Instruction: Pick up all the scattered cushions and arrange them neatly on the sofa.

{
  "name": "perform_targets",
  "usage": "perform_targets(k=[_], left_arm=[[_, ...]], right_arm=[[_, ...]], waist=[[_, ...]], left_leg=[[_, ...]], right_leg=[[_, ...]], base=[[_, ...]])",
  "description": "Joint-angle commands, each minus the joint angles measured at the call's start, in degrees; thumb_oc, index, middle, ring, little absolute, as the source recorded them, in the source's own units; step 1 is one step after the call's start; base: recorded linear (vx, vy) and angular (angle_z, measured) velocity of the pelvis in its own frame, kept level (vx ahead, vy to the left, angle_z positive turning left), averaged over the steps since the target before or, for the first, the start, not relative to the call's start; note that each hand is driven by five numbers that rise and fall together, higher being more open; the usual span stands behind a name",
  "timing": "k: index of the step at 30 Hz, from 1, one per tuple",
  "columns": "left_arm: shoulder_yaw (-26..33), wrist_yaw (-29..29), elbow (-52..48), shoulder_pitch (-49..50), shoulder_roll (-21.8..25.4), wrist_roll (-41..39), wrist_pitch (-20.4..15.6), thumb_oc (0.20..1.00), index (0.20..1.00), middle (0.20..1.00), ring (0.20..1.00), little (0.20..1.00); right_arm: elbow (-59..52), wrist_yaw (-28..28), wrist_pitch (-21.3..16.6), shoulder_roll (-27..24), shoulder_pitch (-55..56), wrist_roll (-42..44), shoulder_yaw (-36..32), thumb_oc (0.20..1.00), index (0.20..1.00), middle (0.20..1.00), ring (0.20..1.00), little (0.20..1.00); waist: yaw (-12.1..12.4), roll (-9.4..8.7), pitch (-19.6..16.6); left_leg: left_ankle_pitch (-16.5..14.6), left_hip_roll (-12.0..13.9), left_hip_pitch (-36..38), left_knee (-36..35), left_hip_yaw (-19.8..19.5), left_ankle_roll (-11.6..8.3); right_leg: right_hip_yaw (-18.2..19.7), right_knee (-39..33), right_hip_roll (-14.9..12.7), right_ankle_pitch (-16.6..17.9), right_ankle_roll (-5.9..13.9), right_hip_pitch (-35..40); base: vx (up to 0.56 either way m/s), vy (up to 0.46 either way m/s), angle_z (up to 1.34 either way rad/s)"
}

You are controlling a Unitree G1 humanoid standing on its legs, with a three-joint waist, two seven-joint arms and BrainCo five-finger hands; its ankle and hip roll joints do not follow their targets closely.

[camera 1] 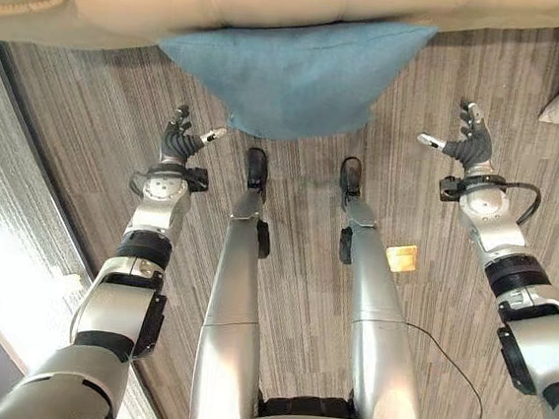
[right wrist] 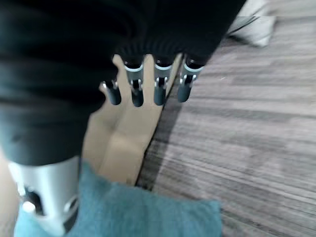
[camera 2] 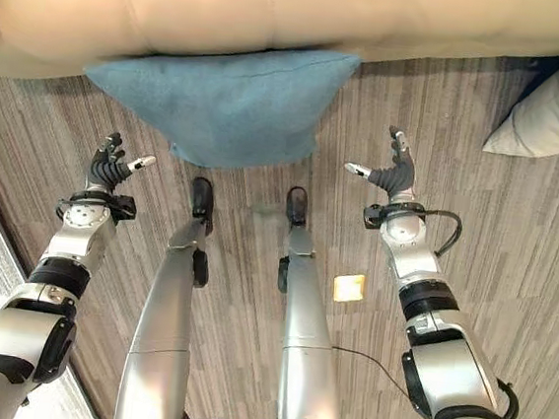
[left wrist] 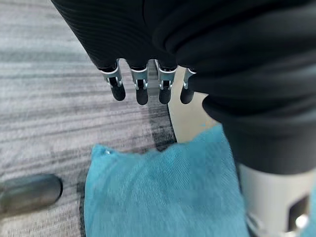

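Sofa [camera 1: 280,2] front runs along the top of the left eye view, its upper part cut off; a blue cushion [camera 1: 298,73] leans against it with its top edge in plain view, its lower corner on the wood floor [camera 1: 90,122]. Left hand [camera 1: 181,138] and right hand [camera 1: 468,139] flank the cushion, fingers loosely spread, holding nothing. In the right eye view, 1 grey cushion [camera 2: 556,112] lies cropped at the edge. Both wrist views show relaxed fingertips above the blue cushion.

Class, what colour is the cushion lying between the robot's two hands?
Blue cushion, plain with no pattern; clearest in the left eye view.
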Motion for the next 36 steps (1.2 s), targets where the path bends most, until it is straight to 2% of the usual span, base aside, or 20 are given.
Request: perform_targets(k=[1,4,9,14,18,19,23,24,25,26,27,28,31,33,34,36], left_arm=[[2.63,1.18,-2.75,2.1,0.71,-0.17,-1.47,1.0,1.0,1.0,1.0,1.0],[1.53,0.69,-3.67,-2.39,1.1,-0.73,-1.3,1.0,1.0,1.0,1.0,1.0],[-1.43,0.77,-6.79,-10.25,-2.69,-3.54,-1.39,1.0,1.0,1.0,1.0,1.0],[-4.49,2.34,-5.3,-16.65,-3.68,-3.35,-1.31,1.0,1.0,1.0,1.0,1.0],[-6.4,4.77,-0.37,-24.15,-4.28,-3.3,-0.99,1.0,1.0,1.0,1.0,1.0],[-6.81,5.23,-0.39,-24.9,-4.7,-3.38,-1.06,1.0,1.0,1.0,1.0,1.0],[-6.47,9.17,-0.58,-30.6,-4.26,-2.87,-1.71,1.0,1.0,1.0,1.0,1.0],[-6.01,10.53,-0.34,-32.11,-4.68,-3.67,-2.04,0.558,0.558,0.558,0.558,0.558],[-5.81,11.09,-0.04,-32.72,-4.9,-3.88,-2.15,0.423,0.423,0.423,0.423,0.423],[-5.1,12.19,-1.32,-32.69,-5.74,-3.75,-2.4,0.2,0.2,0.2,0.2,0.2],[-5.31,12.55,-1.22,-32.21,-6.26,-3.5,-2.37,0.2,0.2,0.2,0.2,0.2],[-4.98,13.09,-2.37,-33.22,-6.02,-2.99,-2.53,0.2,0.2,0.2,0.2,0.2],[-3.88,13.32,-6.34,-31.2,-5.74,-2.73,-2.53,0.2,0.2,0.2,0.2,0.2],[-2.22,13.02,-9.96,-28.21,-6.08,-3.36,-2.52,0.2,0.2,0.2,0.2,0.2],[-1.51,12.53,-12.2,-25.62,-7.04,-3.83,-2.62,0.2,0.2,0.2,0.2,0.2],[-0.98,11.82,-17.15,-21.48,-9.12,-4.04,-2.42,0.2,0.2,0.2,0.2,0.2]], right_arm=[[-2.91,-0.89,-1.97,-2.82,1.95,2.37,-0.19,1.0,1.0,1.0,1.0,1.0],[-2.31,0.01,-2.23,-3.58,-3.19,3.84,2.81,1.0,1.0,1.0,1.0,1.0],[-1.01,0.57,-2.39,-1.54,-11.53,5.24,8.37,1.0,1.0,1.0,1.0,1.0],[1.41,-0.18,-1.94,0.9,-19.39,4.92,12.52,1.0,1.0,1.0,1.0,1.0],[4.74,-1.83,-0.97,3.9,-27.67,3.63,15.59,1.0,1.0,1.0,1.0,1.0],[5.03,-2.25,-0.7,4.54,-28.62,3.13,16.25,1.0,1.0,1.0,1.0,1.0],[8.38,-5.0,1.36,7.14,-38.48,-2.23,21.01,1.0,1.0,1.0,1.0,1.0],[12.31,-6.26,2.73,8.64,-42.89,-5.24,24.24,0.344,0.344,0.344,0.344,0.344],[14.16,-6.75,3.31,9.22,-44.48,-6.73,25.67,0.2,0.2,0.2,0.2,0.2],[16.26,-8.01,4.52,9.78,-46.57,-10.12,28.17,0.2,0.2,0.2,0.2,0.2],[17.22,-8.26,4.7,10.38,-46.63,-10.75,28.89,0.2,0.2,0.2,0.2,0.2],[17.21,-9.0,4.82,10.22,-48.02,-11.5,29.71,0.2,0.2,0.2,0.2,0.2],[14.66,-9.6,4.34,9.43,-45.82,-9.96,27.66,0.2,0.2,0.2,0.2,0.2],[11.44,-10.08,3.92,8.3,-42.41,-9.66,25.1,0.2,0.2,0.2,0.2,0.2],[8.9,-10.54,3.73,7.35,-38.88,-9.93,22.87,0.2,0.2,0.2,0.2,0.2],[3.96,-11.13,3.68,5.67,-32.85,-10.93,18.53,0.2,0.2,0.2,0.2,0.2]], waist=[[-1.97,1.32,-1.85],[-1.83,1.85,-1.85],[-1.89,2.1,-1.85],[-2.13,2.43,-1.85],[-1.95,3.03,-1.85],[-1.9,3.13,-1.85],[-1.91,3.71,-1.85],[-1.89,3.96,-1.85],[-1.84,4.1,-1.85],[-1.73,4.34,-1.85],[-1.64,4.6,-1.85],[-1.68,4.62,-1.85],[-1.92,4.51,-1.85],[-2.33,4.07,-1.85],[-2.69,3.75,-1.85],[-2.91,3.03,-1.85]], left_leg=[[4.59,-0.02,1.52,1.88,-7.49,-7.32],[4.61,-0.97,-0.94,2.38,-9.14,-8.06],[4.42,-2.85,-3.98,3.48,-11.74,-9.44],[4.03,-4.75,-7.09,4.9,-13.52,-9.94],[4.33,-6.24,-10.67,5.54,-14.99,-10.22],[3.55,-6.56,-10.46,6.08,-15.24,-10.2],[4.98,-7.41,-13.8,5.28,-15.5,-11.05],[4.86,-7.04,-14.02,4.89,-15.15,-10.94],[4.83,-6.84,-13.97,4.75,-15.02,-10.86],[4.86,-6.47,-13.87,4.32,-14.71,-10.7],[3.7,-6.24,-12.41,4.8,-14.52,-10.38],[4.92,-6.15,-13.93,4.13,-14.36,-10.58],[5.03,-5.76,-12.81,3.14,-13.94,-10.67],[4.96,-5.02,-10.98,2.04,-13.67,-10.74],[3.78,-4.43,-7.98,1.54,-13.25,-10.54],[3.79,-3.37,-4.14,-0.72,-12.22,-10.63]], right_leg=[[4.98,0.7,-1.33,11.69,5.31,1.76],[6.26,2.65,-0.71,11.2,6.99,-1.73],[7.65,5.25,0.01,10.16,8.69,-6.05],[8.33,6.83,0.37,9.89,9.44,-9.61],[8.88,7.67,0.92,10.03,10.05,-13.64],[8.93,7.95,0.96,9.27,10.04,-13.31],[9.62,7.52,1.22,10.23,10.27,-16.84],[9.63,7.25,1.24,10.04,10.17,-17.37],[9.63,7.12,1.22,9.87,10.11,-17.45],[9.72,6.71,1.19,9.78,10.05,-17.48],[9.7,7.17,1.22,8.62,10.08,-16.04],[9.92,6.35,1.13,9.7,9.92,-17.55],[10.0,5.64,0.88,9.8,9.67,-16.43],[9.75,4.96,0.8,9.82,9.45,-15.01],[9.41,4.75,0.74,8.82,9.27,-12.27],[9.05,2.93,0.39,8.9,8.6,-8.72]], base=[[0.06,0.001,0.12],[0.05,0.009,0.09],[0.02,0.001,0.03],[0.0,0.004,0.07],[0.0,0.0,0.0],[0.0,0.0,0.0],[-0.02,0.017,0.06],[0.0,0.0,0.0],[0.02,0.012,-0.08],[0.04,0.015,-0.09],[0.01,0.005,-0.06],[0.0,0.0,0.0],[-0.02,-0.014,0.01],[0.02,-0.061,0.02],[0.03,-0.105,0.09],[0.01,-0.106,0.08]])
